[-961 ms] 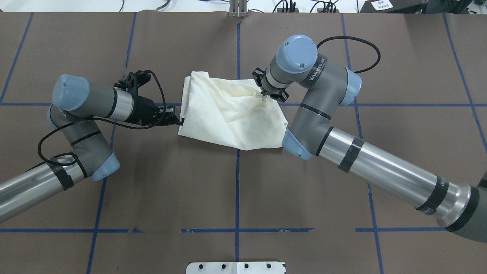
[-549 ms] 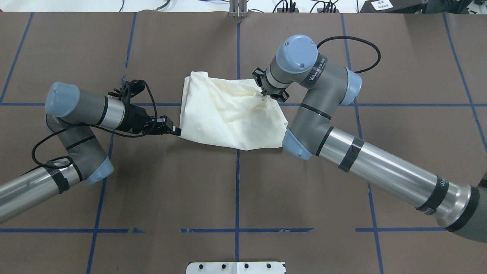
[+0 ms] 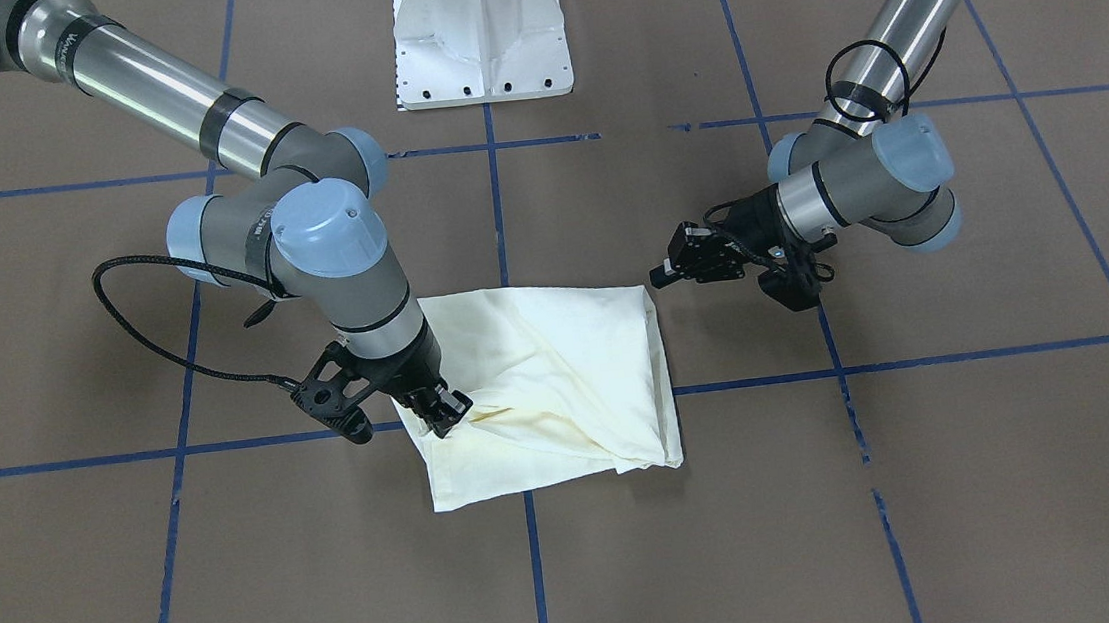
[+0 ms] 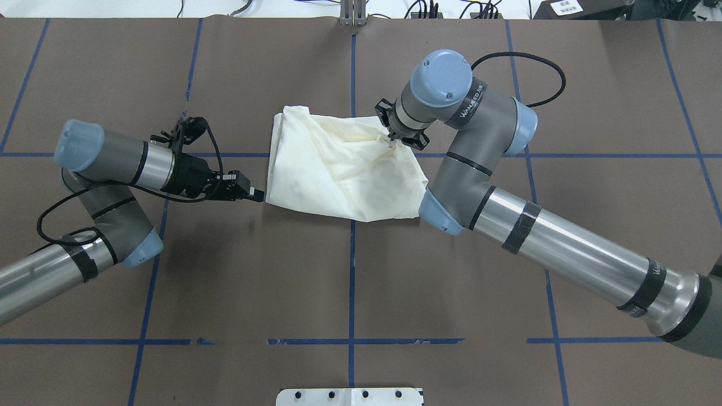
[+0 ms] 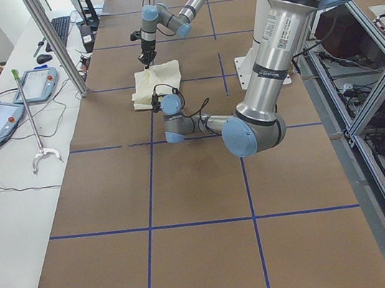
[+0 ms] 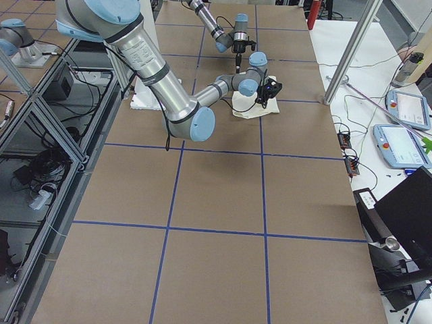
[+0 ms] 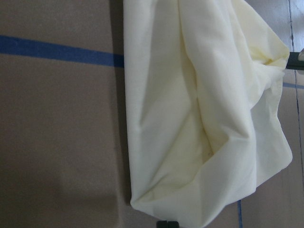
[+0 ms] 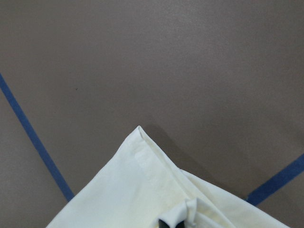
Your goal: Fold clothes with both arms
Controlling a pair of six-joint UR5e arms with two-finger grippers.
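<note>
Cream shirt, plain and soft-creased, folded to a rumpled quadrilateral at the centre of a matte brown tabletop gridded with blue tape. Right gripper: jaws clenched on a puckered fold of shirt. Left gripper: just beside the shirt's corner, jaws shut, empty

Right arm is folded at the elbow, wrist pointed straight down; right gripper is clamped on a T-shirt fold. Left arm is held low, wrist slanted down; left gripper is seen closed, empty.
</note>
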